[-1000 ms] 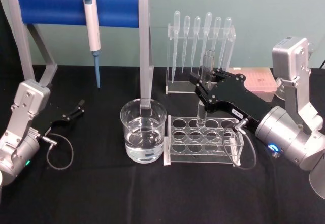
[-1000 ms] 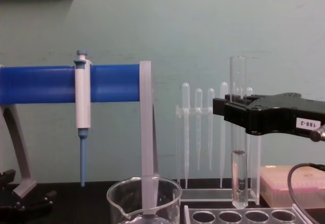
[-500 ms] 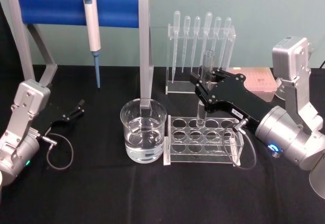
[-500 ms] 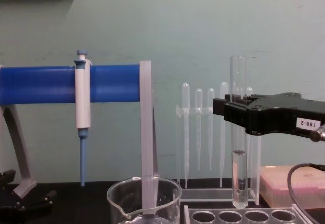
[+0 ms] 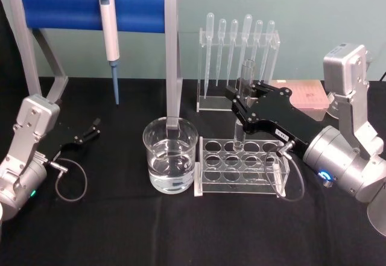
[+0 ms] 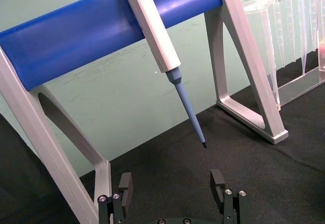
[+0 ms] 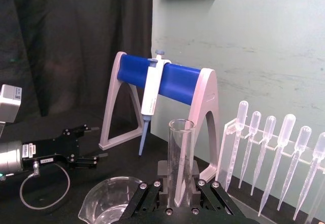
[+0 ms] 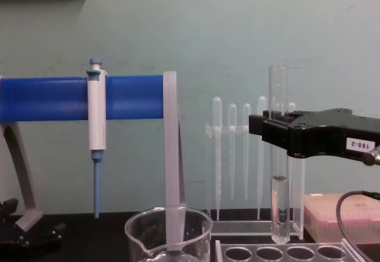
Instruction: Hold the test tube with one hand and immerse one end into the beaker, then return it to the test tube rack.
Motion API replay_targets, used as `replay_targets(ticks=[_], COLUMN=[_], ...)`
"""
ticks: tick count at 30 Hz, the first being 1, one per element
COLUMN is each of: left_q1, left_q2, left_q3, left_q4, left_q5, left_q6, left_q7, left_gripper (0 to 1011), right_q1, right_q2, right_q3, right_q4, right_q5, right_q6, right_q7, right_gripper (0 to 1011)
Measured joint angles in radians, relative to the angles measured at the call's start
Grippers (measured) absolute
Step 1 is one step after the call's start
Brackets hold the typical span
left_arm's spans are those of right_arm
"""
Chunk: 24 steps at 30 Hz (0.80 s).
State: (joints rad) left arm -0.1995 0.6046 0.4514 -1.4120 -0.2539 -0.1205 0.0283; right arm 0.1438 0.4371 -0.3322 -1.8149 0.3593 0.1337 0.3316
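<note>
Right tool (image 5: 240, 104) stays clenched on the upright test tube (image 8: 279, 208), unmoved in the last second, its bottom just above the back row of the test tube rack (image 5: 238, 189) near the beaker (image 5: 151, 157), so the task seems paused; left tool (image 6: 171, 183) is parked at the left, released.

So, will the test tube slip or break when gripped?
Probably slippery: the test tube is smooth clear glass, held by the right claw at mid-length. Likely fragile, so squeezing harder seems risky. Round-bottomed, it would probably roll if laid down. The left claw is parked above the table.
</note>
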Motion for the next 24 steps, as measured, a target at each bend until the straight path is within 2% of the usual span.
replay_targets(ticks=[24], left_q1=[0.000], left_q2=[0.000], left_q3=[0.000], left_q4=[0.000], left_q5=[0.000], left_q6=[0.000], left_q7=[0.000], left_gripper=[1000], right_q1=[0.000], right_q2=[0.000], right_q3=[0.000], right_q4=[0.000], right_q5=[0.000], right_q6=[0.000], right_q7=[0.000], right_gripper=[225])
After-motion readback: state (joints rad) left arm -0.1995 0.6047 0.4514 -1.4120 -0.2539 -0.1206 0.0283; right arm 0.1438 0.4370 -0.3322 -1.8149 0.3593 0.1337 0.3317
